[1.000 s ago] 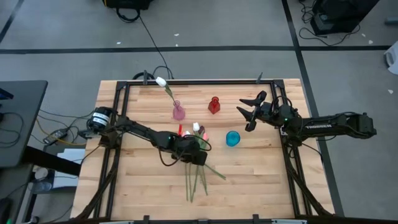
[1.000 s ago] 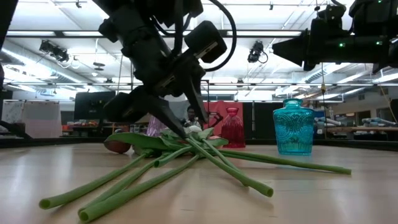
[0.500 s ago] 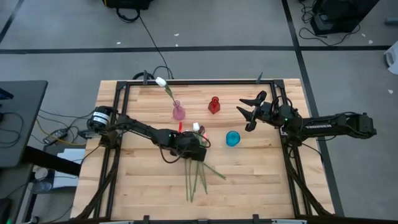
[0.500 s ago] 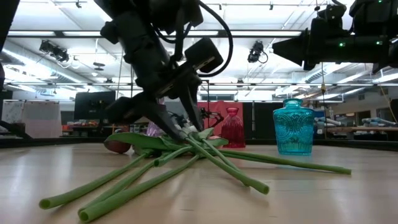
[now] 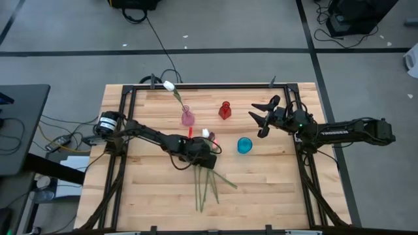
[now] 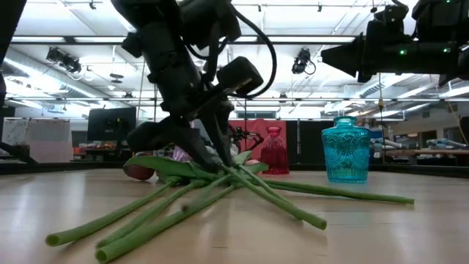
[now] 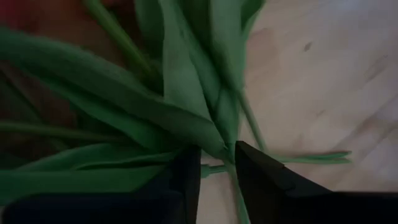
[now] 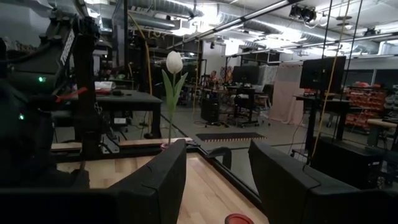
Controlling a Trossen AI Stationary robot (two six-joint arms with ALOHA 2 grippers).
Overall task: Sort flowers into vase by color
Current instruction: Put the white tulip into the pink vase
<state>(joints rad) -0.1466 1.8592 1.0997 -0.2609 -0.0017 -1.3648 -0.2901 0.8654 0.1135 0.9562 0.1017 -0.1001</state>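
Observation:
Several flowers (image 5: 208, 181) lie bundled on the wooden table, their green stems (image 6: 220, 192) fanning toward the near edge. A white head (image 5: 206, 132) and a red one (image 5: 190, 134) point to the far side. My left gripper (image 5: 208, 155) is down in the bundle where the leaves start (image 6: 212, 157), closing on one stem (image 7: 217, 163). A white tulip (image 5: 168, 85) stands with its stem in the pink vase (image 5: 187, 118). My right gripper (image 5: 263, 118) hangs open above the table's right side, touching nothing. My left gripper has one green stem, at the base of its leaves (image 7: 227, 159), between its two fingers (image 7: 186, 177). The fingers slant down from above and from the table's left, lying across the stem. The flower lies on the table among the others.
A red vase (image 5: 225, 111) stands at the far middle. A blue vase (image 5: 244, 145) stands right of the bundle, close to the flower heads. Bare wood lies along the near edge and at the left. A black frame runs round the table's rim (image 5: 124, 130).
My left gripper has sunk a little deeper into the bundle. In the low view its fingers have drawn closer together around the stems. The stems have shifted slightly on the table.

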